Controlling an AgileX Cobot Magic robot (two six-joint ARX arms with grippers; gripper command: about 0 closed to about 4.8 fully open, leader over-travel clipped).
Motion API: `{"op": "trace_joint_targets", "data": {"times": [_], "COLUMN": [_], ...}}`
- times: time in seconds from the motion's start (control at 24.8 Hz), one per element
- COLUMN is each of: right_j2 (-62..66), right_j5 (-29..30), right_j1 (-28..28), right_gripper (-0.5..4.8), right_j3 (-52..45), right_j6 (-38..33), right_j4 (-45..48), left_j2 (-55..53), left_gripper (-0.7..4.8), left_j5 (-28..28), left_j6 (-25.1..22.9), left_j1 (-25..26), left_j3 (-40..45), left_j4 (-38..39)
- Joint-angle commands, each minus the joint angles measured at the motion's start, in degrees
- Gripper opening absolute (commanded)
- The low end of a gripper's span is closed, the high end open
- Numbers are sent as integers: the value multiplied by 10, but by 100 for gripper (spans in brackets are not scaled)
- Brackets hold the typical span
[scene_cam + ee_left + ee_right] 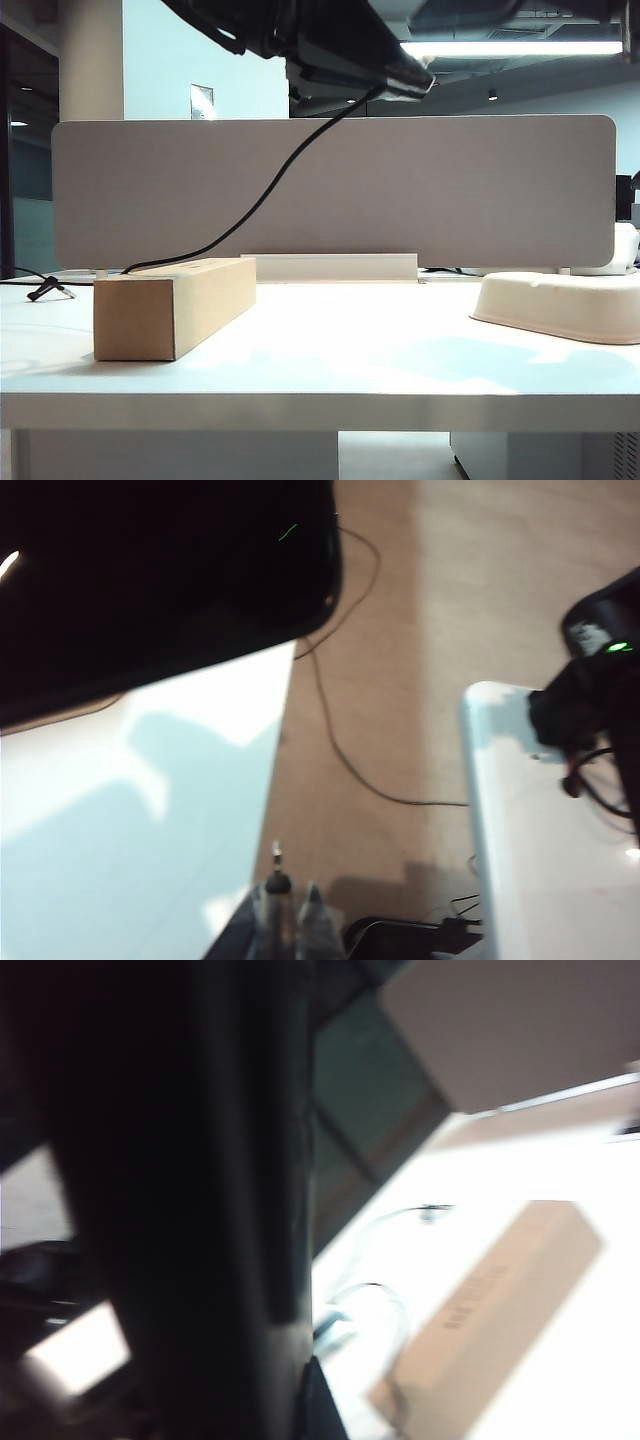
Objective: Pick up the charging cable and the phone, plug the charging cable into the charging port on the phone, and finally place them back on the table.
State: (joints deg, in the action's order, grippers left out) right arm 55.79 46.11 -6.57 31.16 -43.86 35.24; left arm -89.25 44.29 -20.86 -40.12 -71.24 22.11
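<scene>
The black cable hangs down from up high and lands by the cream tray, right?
No. In the exterior view the charging cable lands by the brown box, not the cream tray. Up high, the left claw pinches its plug and the right claw holds the phone.

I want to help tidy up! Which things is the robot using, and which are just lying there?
Using: charging cable, in left gripper, up high; phone, in right gripper beside it; table.
Lying about: cardboard box, cream tray.
</scene>
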Motion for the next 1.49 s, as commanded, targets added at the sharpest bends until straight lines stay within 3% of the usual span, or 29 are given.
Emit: {"op": "trace_joint_targets", "data": {"times": [0.04, 0.28, 0.32, 0.4, 0.48, 0.73, 0.85, 1.05, 1.49], "right_j2": [-3, -3, -3, -3, -3, -3, -2, -2, -2], "right_j5": [19, 32, 33, 42, 46, 46, 47, 53, 68], "right_j1": [9, 19, 19, 19, 16, 16, 16, 16, 16], "right_gripper": [-5, -5, -5, -5, -5, -5, -5, -5, -5], "right_j3": [5, 5, 5, 5, 5, 5, 5, 5, 5], "right_j6": [-95, -166, -167, -180, -181, -208, -232, -252, -256], "right_j4": [85, 132, 133, 134, 138, 183, 212, 220, 221], "left_j2": [14, 48, 50, 51, 49, 39, 30, 30, -9], "left_gripper": [-6, -6, -6, -6, -6, -6, -6, -6, -6], "left_j5": [56, 108, 127, 205, 203, 222, 282, 301, 320], "left_j6": [5, 31, 52, 153, 198, 226, 233, 251, 377], "left_j1": [6, 28, 31, 50, 48, 48, 48, 43, 31], "left_j3": [0, 0, 0, 0, 0, 0, 0, 0, -1], "left_j4": [1, -2, -15, -81, -111, -115, -116, -143, -282]}}
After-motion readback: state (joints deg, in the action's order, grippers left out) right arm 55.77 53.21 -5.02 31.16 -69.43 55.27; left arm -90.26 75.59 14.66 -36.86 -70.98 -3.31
